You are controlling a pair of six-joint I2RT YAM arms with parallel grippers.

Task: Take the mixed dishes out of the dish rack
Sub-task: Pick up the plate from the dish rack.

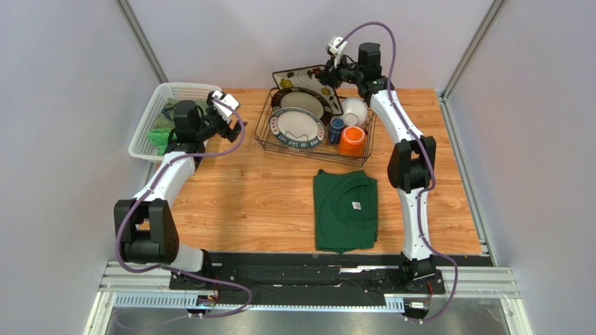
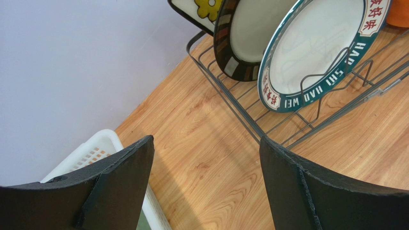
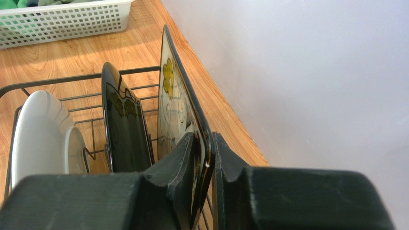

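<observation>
The dark wire dish rack (image 1: 262, 132) stands at the back of the table. It holds a square flower-patterned plate (image 1: 301, 77), a dark-rimmed round plate (image 1: 302, 103), a teal-rimmed plate (image 1: 297, 128), a white bowl (image 1: 355, 109), a dark blue mug (image 1: 336, 129) and an orange mug (image 1: 352, 140). My right gripper (image 3: 204, 139) is shut on the upright square plate (image 3: 175, 100) at its edge, one finger on each face. My left gripper (image 2: 206, 143) hangs open over bare wood, left of the rack (image 2: 230, 96), with nothing between its fingers.
A white perforated basket (image 1: 150, 115) with green cloth inside sits at the back left, just beside my left gripper. A folded green shirt (image 1: 345, 209) lies on the table in front of the rack. Walls close in at the back and on both sides.
</observation>
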